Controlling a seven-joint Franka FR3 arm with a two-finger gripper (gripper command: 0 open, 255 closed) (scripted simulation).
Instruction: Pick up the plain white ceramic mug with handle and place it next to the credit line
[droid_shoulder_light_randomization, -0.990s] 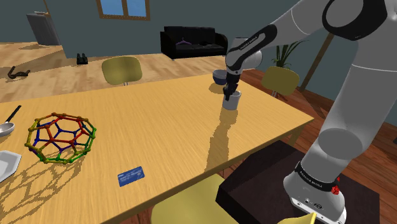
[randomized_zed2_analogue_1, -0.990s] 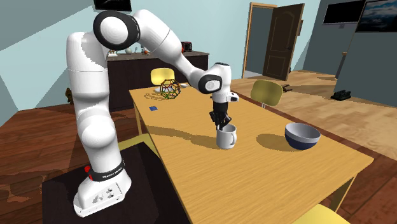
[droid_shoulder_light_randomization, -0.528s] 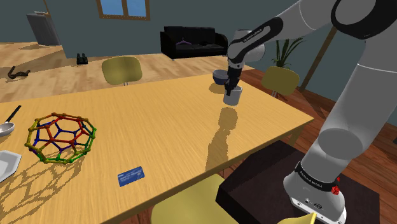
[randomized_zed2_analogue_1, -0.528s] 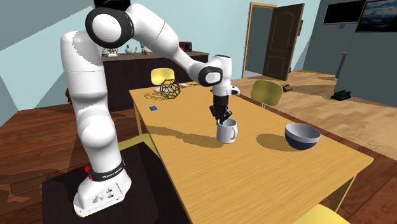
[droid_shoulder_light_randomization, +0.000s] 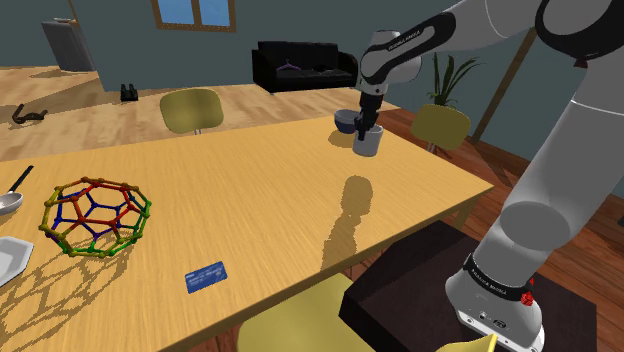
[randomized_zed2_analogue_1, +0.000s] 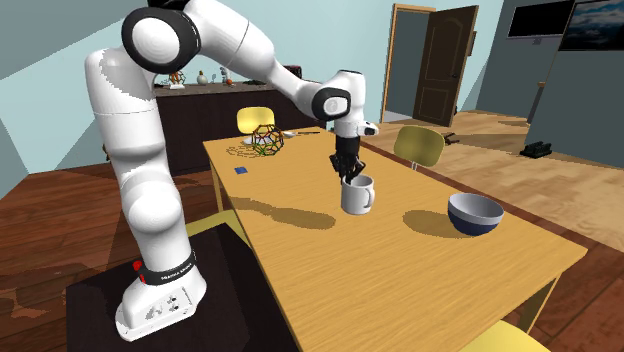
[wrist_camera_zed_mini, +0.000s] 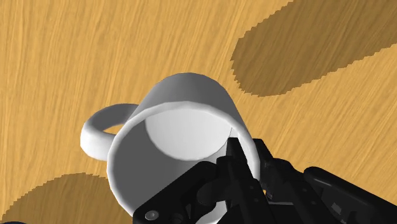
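A white mug (droid_shoulder_light_randomization: 367, 143) with a handle hangs in the air above the wooden table (droid_shoulder_light_randomization: 250, 190), and its shadow falls on the tabletop below it. My black gripper (droid_shoulder_light_randomization: 366, 129) is shut on the mug's rim from above. The second exterior view has the mug (randomized_zed2_analogue_1: 355, 196) under the gripper (randomized_zed2_analogue_1: 349, 178), handle toward that view's right. From the wrist, the mug (wrist_camera_zed_mini: 184, 121) is tilted, with one finger inside the rim and one outside; the gripper (wrist_camera_zed_mini: 245, 168) clasps the wall. A blue card (droid_shoulder_light_randomization: 206, 276) lies near the table's front edge, far from the mug.
A dark blue bowl (randomized_zed2_analogue_1: 474, 212) sits on the table beyond the mug. A coloured wire ball (droid_shoulder_light_randomization: 95, 216) stands toward the shoulder view's left, with a white plate (droid_shoulder_light_randomization: 8, 258) by it. Yellow-green chairs (droid_shoulder_light_randomization: 192, 108) stand around the table.
The gripper has risen with the mug in it. The mug stood on the table one second ago and now hangs above it; its shadow has slid away from it.
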